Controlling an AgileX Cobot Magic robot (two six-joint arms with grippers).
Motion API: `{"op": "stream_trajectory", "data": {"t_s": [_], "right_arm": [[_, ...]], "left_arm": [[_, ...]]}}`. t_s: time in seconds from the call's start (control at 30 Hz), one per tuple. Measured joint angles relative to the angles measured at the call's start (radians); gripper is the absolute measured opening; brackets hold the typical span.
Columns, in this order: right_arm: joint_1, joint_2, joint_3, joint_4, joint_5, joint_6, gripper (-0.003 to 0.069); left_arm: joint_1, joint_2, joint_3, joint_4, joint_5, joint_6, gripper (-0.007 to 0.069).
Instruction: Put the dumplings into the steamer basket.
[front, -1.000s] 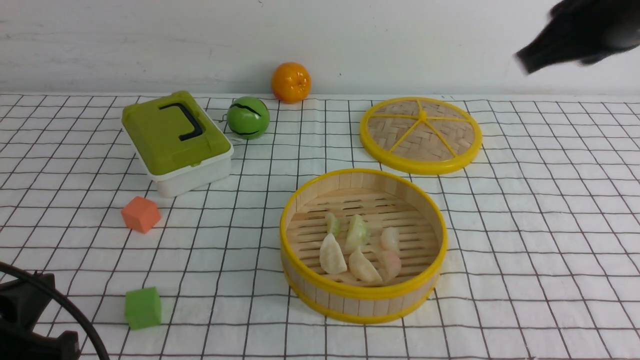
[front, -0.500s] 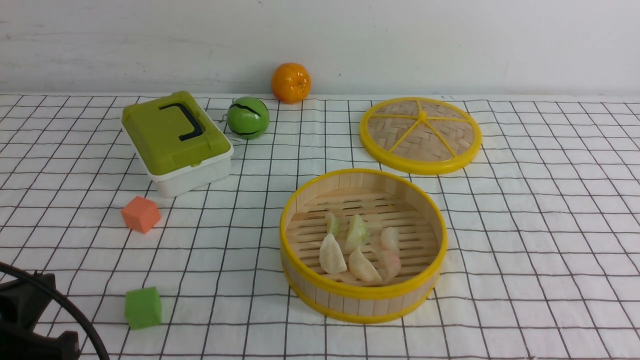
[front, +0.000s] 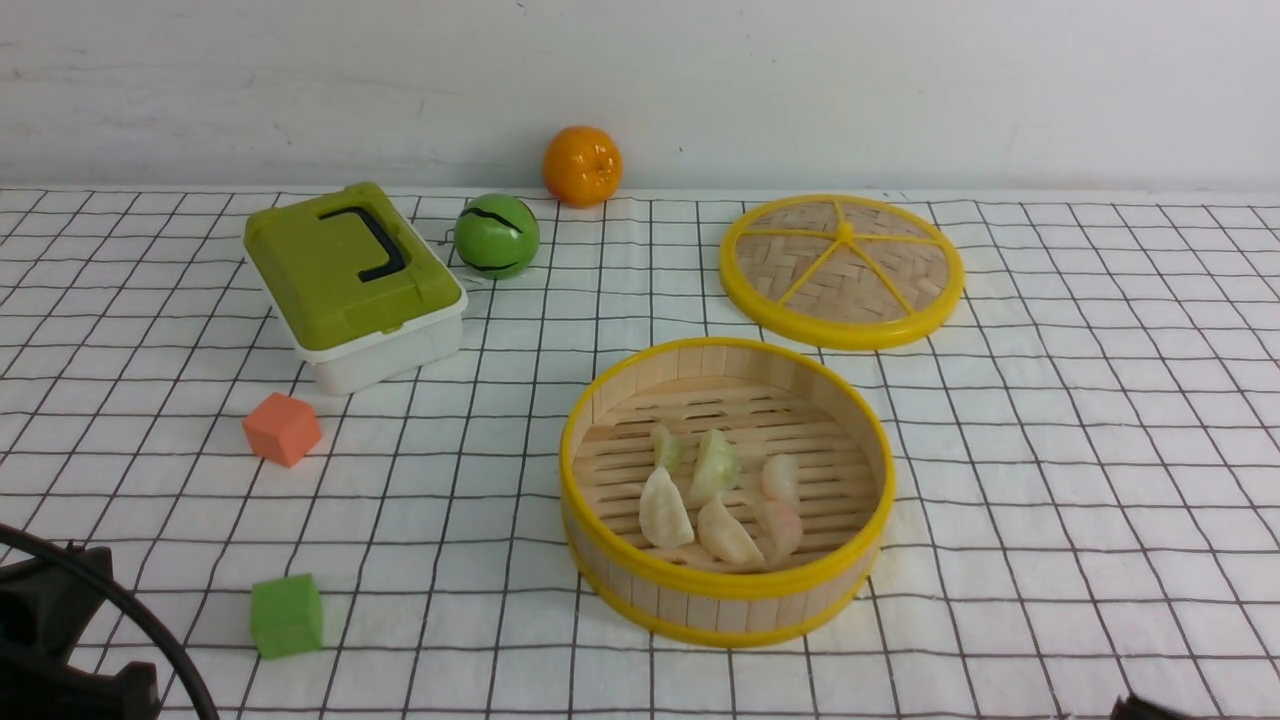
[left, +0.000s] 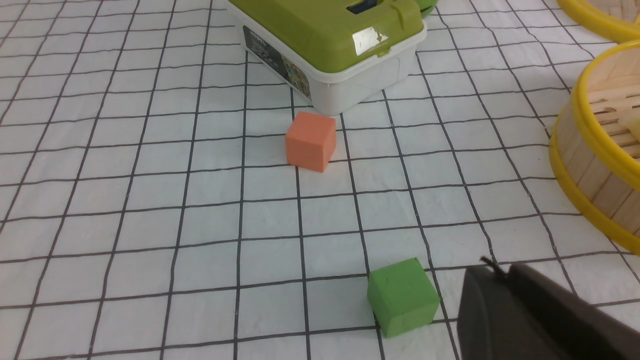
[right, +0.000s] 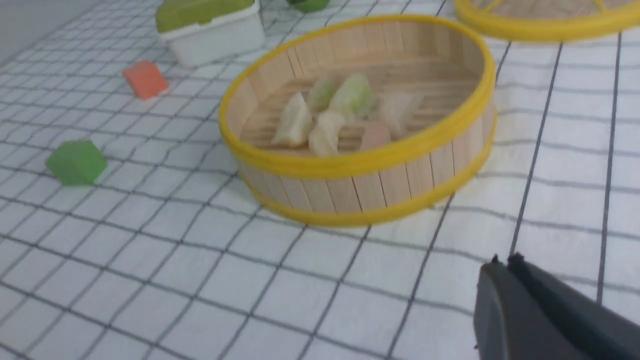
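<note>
The steamer basket (front: 870, 440) stands on the checked cloth right of centre, with several translucent dumplings (front: 715, 495) lying on its slatted floor. It also shows in the right wrist view (right: 360, 160) with the dumplings (right: 330, 117) inside, and its edge shows in the left wrist view (left: 590, 165). My left gripper (left: 500, 270) is shut and empty, raised near the front left, beside the green cube (left: 402, 297). My right gripper (right: 502, 262) is shut and empty, low at the front right, apart from the basket; only a dark tip of it shows in the front view (front: 1150, 708).
The flat woven lid (front: 842, 270) lies behind the basket. A green-lidded white box (front: 352, 285), a green ball (front: 497, 235) and an orange (front: 582, 165) stand at the back. An orange cube (front: 282, 428) and a green cube (front: 286, 615) lie at the left.
My right arm was blurred high at the top right one second ago, then left the front view, and now shows as a dark tip at the bottom right. The dumplings have not moved.
</note>
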Motion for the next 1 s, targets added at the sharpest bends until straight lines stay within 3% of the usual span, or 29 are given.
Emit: {"op": "stream_trajectory", "data": {"t_s": [0.3,0.4,0.47,0.57,0.67,0.7,0.73,0.83,1.0], "right_arm": [[-0.017,-0.063,0.048,-0.069,0.087,0.004,-0.001],[-0.053,-0.125,0.048,-0.038,0.065,0.004,-0.001],[-0.115,-0.228,0.048,0.082,0.049,-0.029,-0.001],[-0.199,-0.354,0.048,0.225,0.048,-0.191,-0.001],[-0.345,-0.491,0.048,0.42,0.055,-0.479,-0.001],[-0.353,-0.497,0.048,0.42,0.057,-0.495,-0.001],[-0.411,-0.535,0.048,0.499,0.085,-0.62,-0.001],[-0.476,-0.547,0.048,0.564,0.164,-0.725,-0.001],[-0.502,-0.547,0.048,0.566,0.375,-0.762,-0.001]], "left_arm": [[0.0,0.0,0.0,0.0,0.0,0.0,0.0048],[0.0,0.0,0.0,0.0,-0.001,0.0,0.0051],[0.0,0.0,0.0,0.0,-0.001,0.0,0.0052],[0.0,0.0,0.0,0.0,-0.001,0.0,0.0055],[0.0,0.0,0.0,0.0,-0.001,0.0,0.0057],[0.0,0.0,0.0,0.0,-0.001,0.0,0.0057],[0.0,0.0,0.0,0.0,-0.001,0.0,0.0058],[0.0,0.0,0.0,0.0,-0.001,0.0,0.0062],[0.0,0.0,0.0,0.001,-0.001,0.0,0.0069]]}}
